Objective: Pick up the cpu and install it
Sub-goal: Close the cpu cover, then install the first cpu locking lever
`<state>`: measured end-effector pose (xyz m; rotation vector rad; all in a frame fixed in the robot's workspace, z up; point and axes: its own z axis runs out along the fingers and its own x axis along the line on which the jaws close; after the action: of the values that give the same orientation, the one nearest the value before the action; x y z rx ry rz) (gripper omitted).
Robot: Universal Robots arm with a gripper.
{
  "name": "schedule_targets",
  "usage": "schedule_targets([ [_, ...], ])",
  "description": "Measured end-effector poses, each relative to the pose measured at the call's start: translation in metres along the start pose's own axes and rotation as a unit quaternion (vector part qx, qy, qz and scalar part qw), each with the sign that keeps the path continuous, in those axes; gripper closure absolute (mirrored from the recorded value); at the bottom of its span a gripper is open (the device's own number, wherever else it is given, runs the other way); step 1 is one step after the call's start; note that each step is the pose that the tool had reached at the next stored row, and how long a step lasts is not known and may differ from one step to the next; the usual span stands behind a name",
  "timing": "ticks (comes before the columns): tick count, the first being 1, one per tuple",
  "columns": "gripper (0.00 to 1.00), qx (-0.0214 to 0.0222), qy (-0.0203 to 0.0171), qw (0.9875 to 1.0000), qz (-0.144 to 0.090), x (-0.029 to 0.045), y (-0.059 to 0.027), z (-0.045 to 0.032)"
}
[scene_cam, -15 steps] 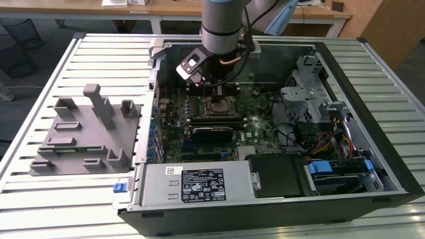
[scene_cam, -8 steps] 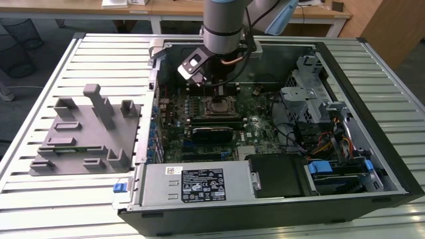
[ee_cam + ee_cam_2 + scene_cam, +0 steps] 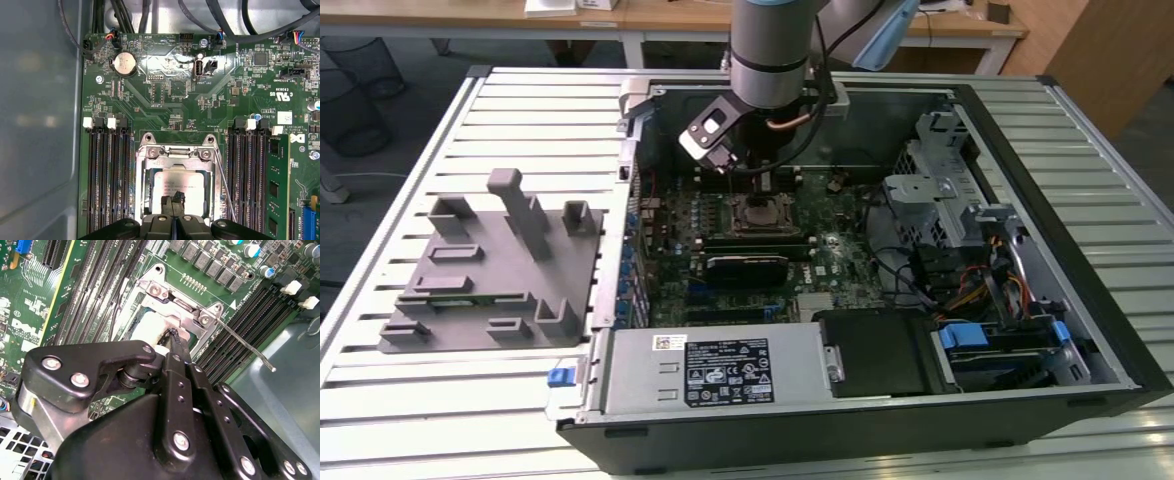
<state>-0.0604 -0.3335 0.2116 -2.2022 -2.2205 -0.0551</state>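
- In the exterior view, the arm is reaching down into the open case [image 3: 1067,250] that is lying on the slatted surface [image 3: 454,420]. The hand [image 3: 759,198] is hanging straight over the board's socket, and the cpu [image 3: 767,218] is lying flat directly beneath the fingertips. It is not off to either side. The grey tray [image 3: 467,300] is sitting well apart, toward the exterior view's left.
- In the second wrist view, the hand [image 3: 172,337] is pointing its tips down at the pale top of the cpu [image 3: 147,327], at or just above it; I cannot tell if they are touching. The socket's thin lever [image 3: 250,346] is sticking out free beside the frame.
- In the first wrist view, the cpu [image 3: 175,185] is resting inside the metal socket frame [image 3: 177,150], with its edges square to the frame. Being square, it is offering no long axis. The hand [image 3: 173,202] is showing its fingers drawn narrow, almost together, over the chip's near edge, with no part of the chip between them. The lever [image 3: 227,197] is running alongside the frame.
- Judging by this, the chip is looking seated and the hand is carrying nothing.
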Motion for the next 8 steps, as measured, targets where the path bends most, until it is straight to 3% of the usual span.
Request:
schedule_targets([
  [8,0.89,0.0000,0.0000,1.0000,0.000,0.0000,0.0000,-0.0014],
])
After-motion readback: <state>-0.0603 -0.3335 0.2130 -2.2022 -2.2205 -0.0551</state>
